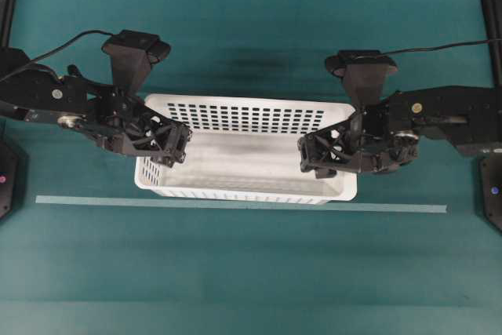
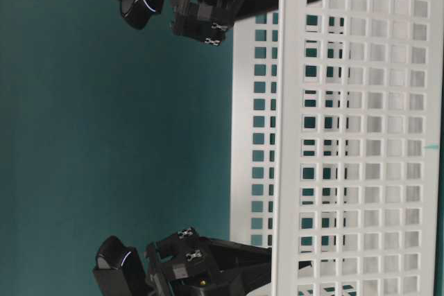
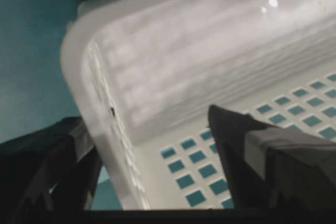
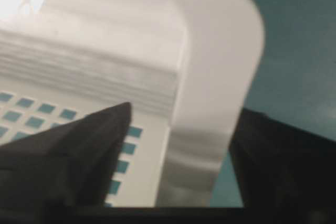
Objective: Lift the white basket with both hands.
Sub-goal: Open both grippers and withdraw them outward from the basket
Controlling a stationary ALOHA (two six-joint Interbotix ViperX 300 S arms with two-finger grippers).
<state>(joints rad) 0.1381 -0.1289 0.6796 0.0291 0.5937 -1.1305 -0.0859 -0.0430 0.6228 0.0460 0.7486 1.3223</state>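
Observation:
The white basket (image 1: 245, 161) sits on the teal table in the middle of the overhead view, long side toward me and nothing inside. My left gripper (image 1: 174, 145) stands open astride its left short wall; in the left wrist view (image 3: 147, 120) one finger is outside the slotted wall (image 3: 119, 145) and the other inside, with gaps on both sides. My right gripper (image 1: 312, 154) stands open the same way over the right short wall. The right wrist view (image 4: 186, 111) shows the rolled rim (image 4: 215, 72) between its spread fingers, touching neither.
A pale strip of tape (image 1: 235, 204) runs across the table just in front of the basket. Black arm bases stand at the left edge (image 1: 6, 182) and right edge (image 1: 492, 194). In the table-level view the basket's perforated wall (image 2: 347, 136) fills the right half.

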